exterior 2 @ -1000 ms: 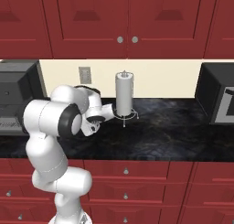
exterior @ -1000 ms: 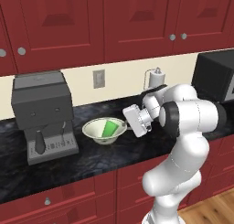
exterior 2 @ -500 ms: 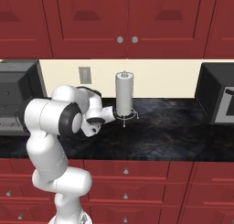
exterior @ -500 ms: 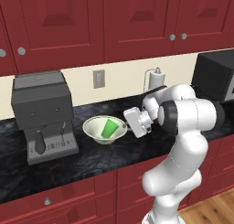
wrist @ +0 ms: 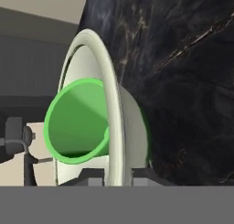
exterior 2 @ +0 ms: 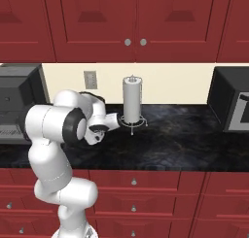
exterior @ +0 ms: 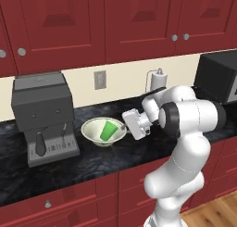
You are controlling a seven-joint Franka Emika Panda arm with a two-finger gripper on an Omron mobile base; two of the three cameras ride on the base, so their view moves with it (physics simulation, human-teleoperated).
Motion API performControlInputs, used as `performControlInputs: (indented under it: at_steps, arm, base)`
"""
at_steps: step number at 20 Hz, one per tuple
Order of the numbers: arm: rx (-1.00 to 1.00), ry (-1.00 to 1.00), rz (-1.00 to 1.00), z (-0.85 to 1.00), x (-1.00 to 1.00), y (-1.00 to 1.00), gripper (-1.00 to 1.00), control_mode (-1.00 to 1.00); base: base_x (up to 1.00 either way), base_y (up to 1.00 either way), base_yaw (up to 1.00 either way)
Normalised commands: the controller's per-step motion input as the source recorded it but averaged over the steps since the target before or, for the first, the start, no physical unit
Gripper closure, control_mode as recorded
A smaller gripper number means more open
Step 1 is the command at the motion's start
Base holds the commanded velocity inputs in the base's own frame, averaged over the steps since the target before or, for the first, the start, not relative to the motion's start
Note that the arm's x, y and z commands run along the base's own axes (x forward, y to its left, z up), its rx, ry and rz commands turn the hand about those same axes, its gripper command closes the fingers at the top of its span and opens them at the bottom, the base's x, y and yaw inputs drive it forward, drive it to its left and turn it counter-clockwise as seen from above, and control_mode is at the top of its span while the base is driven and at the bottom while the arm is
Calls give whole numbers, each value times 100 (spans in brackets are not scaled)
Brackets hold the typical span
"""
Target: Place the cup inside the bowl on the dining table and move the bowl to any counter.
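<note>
The cream-white bowl (exterior: 103, 130) stands level on the black marbled counter (exterior: 97, 162), just right of the coffee machine. The green cup (exterior: 109, 130) leans inside it, mouth up. My gripper (exterior: 125, 128) reaches in from the right at the bowl's right rim. In the hand view the bowl (wrist: 119, 127) appears edge-on, and the cup (wrist: 77, 127) lies in it with its mouth towards me. My gripper (wrist: 118, 175) has one fingertip (wrist: 91, 175) inside the rim and the other outside, and it is shut on the rim.
A grey coffee machine (exterior: 44, 117) stands close on the bowl's left. A paper towel holder (exterior 2: 132, 101) stands behind the arm near the wall. A dark microwave (exterior 2: 233, 103) sits at the far right. Red wall cabinets hang overhead.
The hand and the bowl have shifted very slightly left and down towards the counter. The cup stays in the bowl.
</note>
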Motion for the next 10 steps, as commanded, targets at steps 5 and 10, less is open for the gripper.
performControlInputs:
  at_steps: [5, 10]
  arm:
    - [0, 0, 0, 0, 0, 7, -100, -100]
    - [-2, 0, 0, 0, 0, -5, -100, -100]
  base:
    - [0, 0, 0]
    - [0, 0, 0]
